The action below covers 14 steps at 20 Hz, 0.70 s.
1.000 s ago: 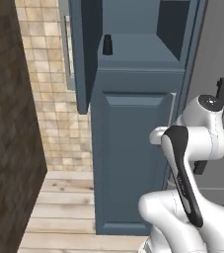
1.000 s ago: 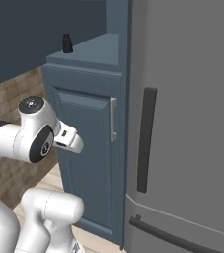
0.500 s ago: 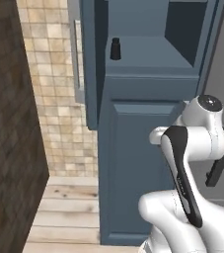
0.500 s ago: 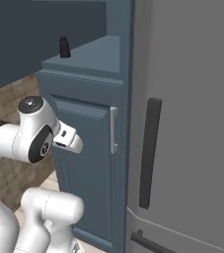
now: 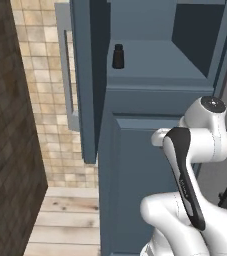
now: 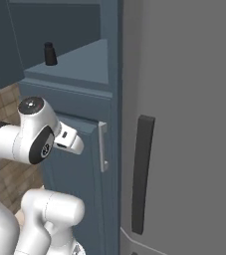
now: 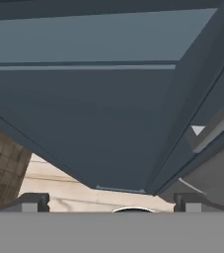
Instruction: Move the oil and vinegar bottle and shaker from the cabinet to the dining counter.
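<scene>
The shaker [image 5: 118,56] stands upright on the open shelf of the cabinet [image 5: 150,165], near the shelf's front edge and close to the left side, a small near-black shape with a narrower top. From the right base view the shaker [image 6: 50,54] sits alone at the far left of that slate-blue shelf, above the closed lower door with its short grey bar handle [image 6: 102,146]. The upper door [image 5: 83,75] hangs swung open to the left, in front of a tan tiled wall [image 5: 45,100]. A grey refrigerator [image 6: 184,124] with a dark vertical handle stands just beside the cabinet on the right. The arm is folded low in front of the lower door, well below the shelf. In the hand view the tool [image 7: 111,202] has its two dark fingertips [image 7: 32,201] set wide apart with nothing between them, facing the blue cabinet front and a strip of pale wooden floor [image 7: 74,190]
</scene>
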{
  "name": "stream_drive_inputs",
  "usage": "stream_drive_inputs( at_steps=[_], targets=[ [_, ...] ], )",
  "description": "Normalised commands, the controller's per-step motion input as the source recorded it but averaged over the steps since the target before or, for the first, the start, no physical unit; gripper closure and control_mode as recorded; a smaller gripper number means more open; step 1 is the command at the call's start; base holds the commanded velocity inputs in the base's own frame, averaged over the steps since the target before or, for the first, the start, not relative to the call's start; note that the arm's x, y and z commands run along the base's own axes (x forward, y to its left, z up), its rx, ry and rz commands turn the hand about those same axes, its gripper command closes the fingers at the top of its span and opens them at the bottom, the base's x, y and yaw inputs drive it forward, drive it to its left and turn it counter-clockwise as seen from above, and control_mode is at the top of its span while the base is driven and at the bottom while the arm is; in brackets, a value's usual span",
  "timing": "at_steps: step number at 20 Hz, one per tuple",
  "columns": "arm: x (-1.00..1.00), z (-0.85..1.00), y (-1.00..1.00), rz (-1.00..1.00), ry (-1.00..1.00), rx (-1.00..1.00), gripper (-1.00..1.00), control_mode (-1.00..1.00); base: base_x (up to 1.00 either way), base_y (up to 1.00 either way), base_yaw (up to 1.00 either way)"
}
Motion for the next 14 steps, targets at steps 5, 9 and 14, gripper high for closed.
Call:
stream_drive_inputs(
  at_steps=[5, 9, 14],
  targets=[
    [0.0, 0.0, 0.0, 0.0, 0.0, 0.0, -1.0, 1.0, 0.36, 0.04, 0.0],
    [0.0, 0.0, 0.0, 0.0, 0.0, 0.0, -1.0, 1.0, 0.15, 0.05, -0.02],
    [0.0, 0.0, 0.0, 0.0, 0.0, 0.0, -1.0, 1.0, 0.0, 0.0, 0.0]
  ],
)
